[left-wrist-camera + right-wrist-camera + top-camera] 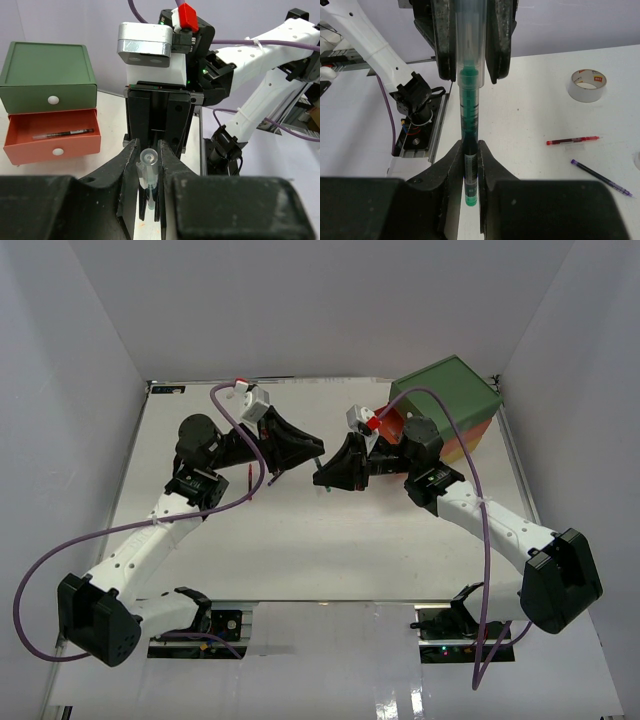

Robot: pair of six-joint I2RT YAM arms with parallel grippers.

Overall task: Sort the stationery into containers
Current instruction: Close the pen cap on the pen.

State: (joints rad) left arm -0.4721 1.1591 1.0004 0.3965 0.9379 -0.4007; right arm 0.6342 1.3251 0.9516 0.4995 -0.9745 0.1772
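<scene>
A green-ink pen [470, 115] with a clear cap [148, 159] hangs upright above the table between my two grippers. My left gripper [148, 162] is shut on the capped end. My right gripper [471, 165] is shut on the green tail end. In the top view both grippers, left [316, 452] and right [322, 478], meet tip to tip at mid table. The drawer chest [445, 390] stands at the back right. Its orange-red middle drawer [50, 147] is pulled open with a thin dark pen [62, 133] inside. The green top drawer [47, 97] is closed.
On the table in the right wrist view lie a beige tape roll [588, 85], a red pen [572, 141] and a purple pen [600, 177]. White walls enclose the table on three sides. Purple cables loop off both arms.
</scene>
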